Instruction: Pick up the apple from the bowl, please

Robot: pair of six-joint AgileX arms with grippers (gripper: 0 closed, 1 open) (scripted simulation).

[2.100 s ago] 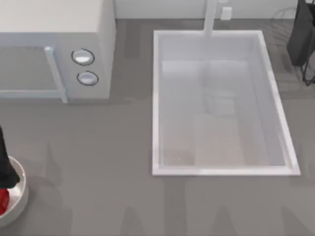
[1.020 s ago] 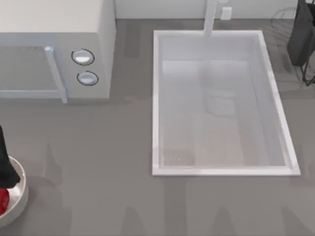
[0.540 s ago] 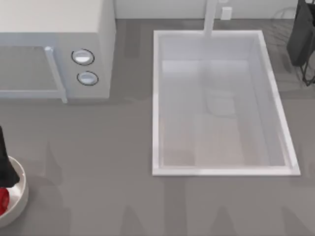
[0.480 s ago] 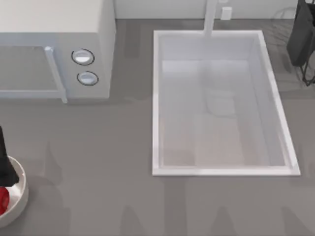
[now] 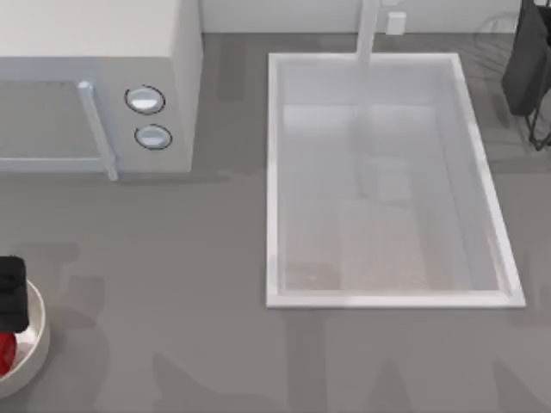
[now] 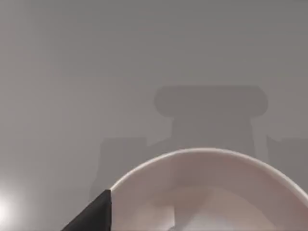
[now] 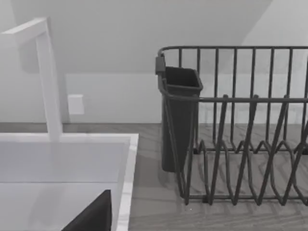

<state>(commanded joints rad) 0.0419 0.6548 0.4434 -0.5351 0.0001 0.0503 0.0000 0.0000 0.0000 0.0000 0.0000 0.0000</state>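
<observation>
The off-white bowl (image 5: pixel 33 342) sits at the table's front left corner, cut off by the top view's left edge. The red apple (image 5: pixel 4 353) lies inside it, showing as only a sliver at that edge. My left gripper (image 5: pixel 10 292) is a black block hanging over the bowl's far rim, just behind the apple. In the left wrist view the bowl's rim (image 6: pixel 207 153) and pale inside lie close below, with a black tip of the left gripper (image 6: pixel 96 216) at its edge. My right arm is out of the top view, its wrist camera facing the dish rack, and a black tip of the right gripper (image 7: pixel 94 216) is in that camera's view.
A white microwave (image 5: pixel 95 86) stands at the back left. A white sink (image 5: pixel 271 181) with a faucet (image 5: pixel 368 30) takes up the middle and right. A dark dish rack (image 7: pixel 240 144) with a utensil cup (image 7: pixel 178 120) stands at the back right.
The left gripper's black body has changed from a tall narrow shape at the left edge to a shorter, wider block over the bowl's far rim. Bowl and apple have stayed put.
</observation>
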